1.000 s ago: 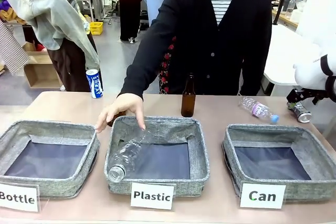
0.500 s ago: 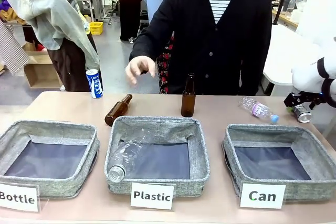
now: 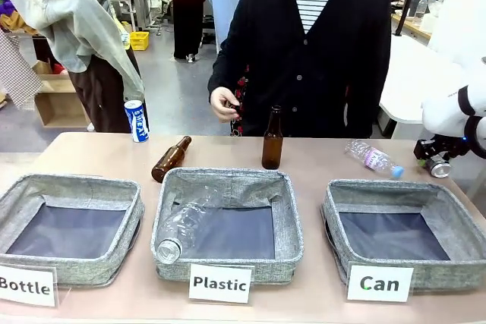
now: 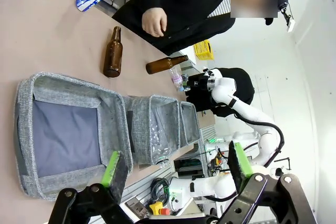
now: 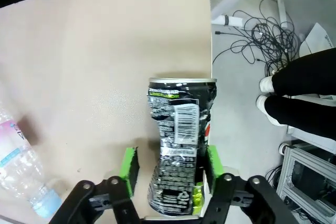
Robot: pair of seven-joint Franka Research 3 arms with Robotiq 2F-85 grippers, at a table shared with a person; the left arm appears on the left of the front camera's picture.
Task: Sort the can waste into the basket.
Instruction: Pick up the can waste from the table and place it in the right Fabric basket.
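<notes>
Presently the right gripper (image 3: 434, 158) sits at the far right corner of the light brown worktop (image 3: 91, 153), its jaws clamped on the crushed silver and dark drink can (image 3: 439, 167). In the right wrist view the green pads (image 5: 129, 169) flank the can's dented lower body, and its round top points towards the worktop's edge. The can rests on the surface. A clear plastic bottle with a blue cap (image 3: 372, 158) lies just beside it.

The grey fabric rectangular basket (image 3: 332, 214) with the white "Can" sign (image 3: 380, 284) stands near the crushed can, on the robot's side of it, and its dark floor is bare. The blue and white drink can (image 3: 137, 120) stands upright at the worktop's far left edge, well apart from that basket.

The left gripper (image 4: 176, 163) hangs above the worktop with its jaws spread wide and nothing between them.

A crumpled clear plastic bottle (image 3: 182, 229) lies in the middle basket signed "Plastic" (image 3: 228, 181). Beyond that basket, one brown glass bottle (image 3: 272, 140) stands upright and another brown glass bottle (image 3: 171, 158) lies on its side. The person's hand (image 3: 225, 104) is held at the waist, away from the worktop.
</notes>
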